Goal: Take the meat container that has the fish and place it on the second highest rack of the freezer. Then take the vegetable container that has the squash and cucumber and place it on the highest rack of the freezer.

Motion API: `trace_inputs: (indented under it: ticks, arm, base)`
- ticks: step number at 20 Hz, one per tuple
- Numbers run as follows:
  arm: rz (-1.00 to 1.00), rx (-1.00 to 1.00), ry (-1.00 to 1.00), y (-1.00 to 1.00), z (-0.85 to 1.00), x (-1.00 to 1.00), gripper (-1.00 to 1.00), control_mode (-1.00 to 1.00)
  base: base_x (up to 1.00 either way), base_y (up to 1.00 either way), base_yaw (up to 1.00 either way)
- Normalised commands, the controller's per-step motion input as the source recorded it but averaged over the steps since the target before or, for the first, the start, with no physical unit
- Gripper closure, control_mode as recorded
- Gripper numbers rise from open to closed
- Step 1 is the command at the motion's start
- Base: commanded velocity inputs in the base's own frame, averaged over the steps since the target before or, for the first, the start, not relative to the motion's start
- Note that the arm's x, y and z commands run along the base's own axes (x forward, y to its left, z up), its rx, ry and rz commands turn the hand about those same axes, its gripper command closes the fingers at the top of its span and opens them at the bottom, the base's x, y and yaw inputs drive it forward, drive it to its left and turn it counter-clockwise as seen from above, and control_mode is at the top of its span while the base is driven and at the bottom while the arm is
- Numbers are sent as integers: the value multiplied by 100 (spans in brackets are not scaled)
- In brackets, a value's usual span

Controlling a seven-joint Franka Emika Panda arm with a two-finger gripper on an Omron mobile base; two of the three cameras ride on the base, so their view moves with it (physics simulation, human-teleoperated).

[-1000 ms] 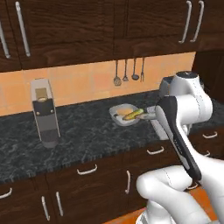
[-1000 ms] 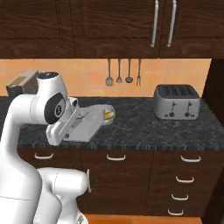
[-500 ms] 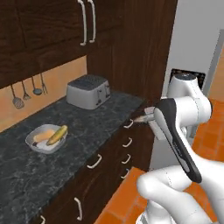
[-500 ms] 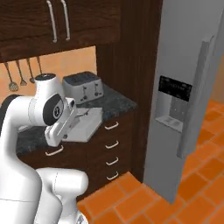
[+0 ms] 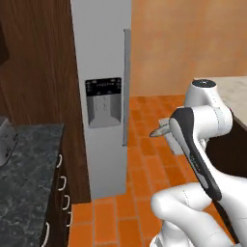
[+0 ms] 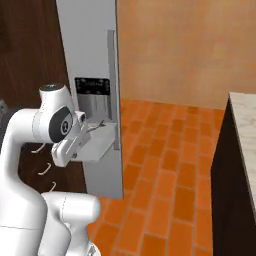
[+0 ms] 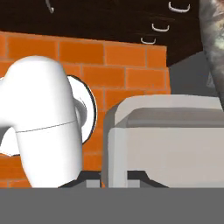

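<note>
Freezer [image 5: 101, 58] stands shut ahead, its long bar handle [image 5: 127, 87] beside the dispenser panel [image 5: 102, 102]. The jaws [image 6: 100, 127] carry the grey meat container [image 6: 92, 145]; their opening cannot be told.

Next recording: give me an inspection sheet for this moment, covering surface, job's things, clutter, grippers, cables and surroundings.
Surface: dark speckled counter at the left of the left base view, over dark drawers with curved handles.
Job's things: freezer shut, long bar handle on its door, dispenser panel on the front. A grey tray rides at the arm's end with a pointed grey tip, probably the fish, sticking out.
Clutter: part of the grey toaster on the counter, at the left edge of the left base view.
Grippers: gripper hidden behind the tray; open or shut cannot be told.
Cables: nothing seen.
Surroundings: orange brick floor, orange wall, pale-topped dark counter to the right.
</note>
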Motion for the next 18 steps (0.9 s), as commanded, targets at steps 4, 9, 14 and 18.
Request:
trace_inputs:
  ticks: [4,9,14,18]
  arm:
    - [0,0,0,0,0,0,100,100]
    - [0,0,0,0,0,0,100,100]
    - [0,0,0,0,0,0,100,100]
    - [0,0,0,0,0,0,100,100]
  base:
    - [1,-54,-61]
    - [60,-63,-4]
    - [98,-48,5]
    - [100,-20,6]
